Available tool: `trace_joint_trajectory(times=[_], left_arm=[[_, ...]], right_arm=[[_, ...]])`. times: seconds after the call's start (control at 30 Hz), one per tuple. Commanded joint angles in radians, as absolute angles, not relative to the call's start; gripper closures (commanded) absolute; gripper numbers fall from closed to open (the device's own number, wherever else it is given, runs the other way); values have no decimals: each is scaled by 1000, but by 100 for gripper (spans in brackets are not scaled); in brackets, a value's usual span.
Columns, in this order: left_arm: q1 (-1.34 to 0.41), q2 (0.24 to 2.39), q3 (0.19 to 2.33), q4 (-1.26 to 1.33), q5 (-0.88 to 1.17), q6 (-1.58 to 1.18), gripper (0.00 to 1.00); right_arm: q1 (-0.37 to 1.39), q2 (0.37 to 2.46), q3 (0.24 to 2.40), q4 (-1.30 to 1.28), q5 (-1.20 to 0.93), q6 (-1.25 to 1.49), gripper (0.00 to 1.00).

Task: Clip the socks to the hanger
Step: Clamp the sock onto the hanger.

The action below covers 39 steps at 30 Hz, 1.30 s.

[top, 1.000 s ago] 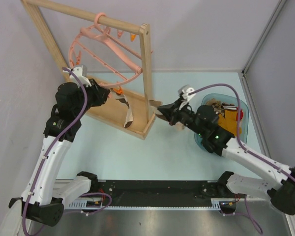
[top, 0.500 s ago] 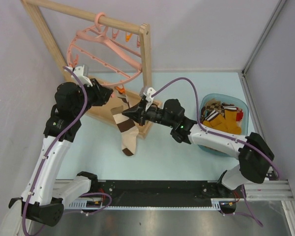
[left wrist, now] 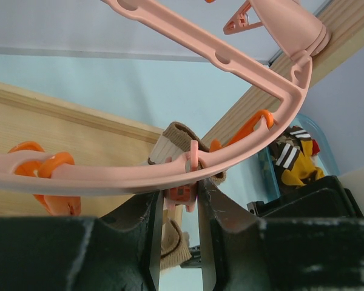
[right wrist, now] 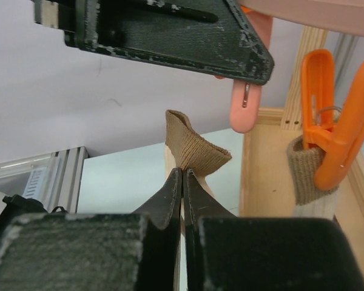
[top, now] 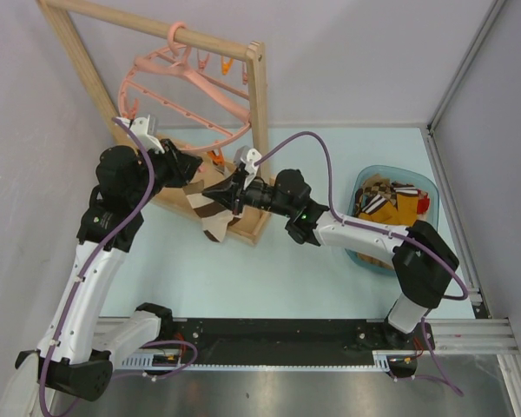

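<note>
Okay, left gripper [top: 189, 165] is squeezed nearly closed on a pink clip [left wrist: 181, 194] at the low rim of the round pink hanger [left wrist: 109, 180], which hangs from the wooden rack [top: 257, 130]. Right gripper [right wrist: 182, 180] is closed tight — its fingertips pinch the brown ribbed cuff of a cream-and-brown sock [right wrist: 194, 148], holding it up just under that clip with a small gap between them. Beside it an orange clip [right wrist: 337, 133] grips a second sock [right wrist: 306, 176] by its cuff. More socks [top: 398, 208] lie in the blue basket [top: 395, 170] — well off to the right.
</note>
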State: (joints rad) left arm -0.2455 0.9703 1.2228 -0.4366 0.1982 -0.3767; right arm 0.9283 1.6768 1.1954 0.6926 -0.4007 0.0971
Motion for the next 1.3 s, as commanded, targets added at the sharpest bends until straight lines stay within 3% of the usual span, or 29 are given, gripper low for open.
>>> trace_joint_trajectory(times=[0.0,1.27], left_arm=[[-241,951,1218,-385,222,-387,92],[-239,960,1223,-397,258,-382,93]], right_arm=[[902,1684,1247,785,-393,118,100],[853,1724,1298,818,-356,160,100]])
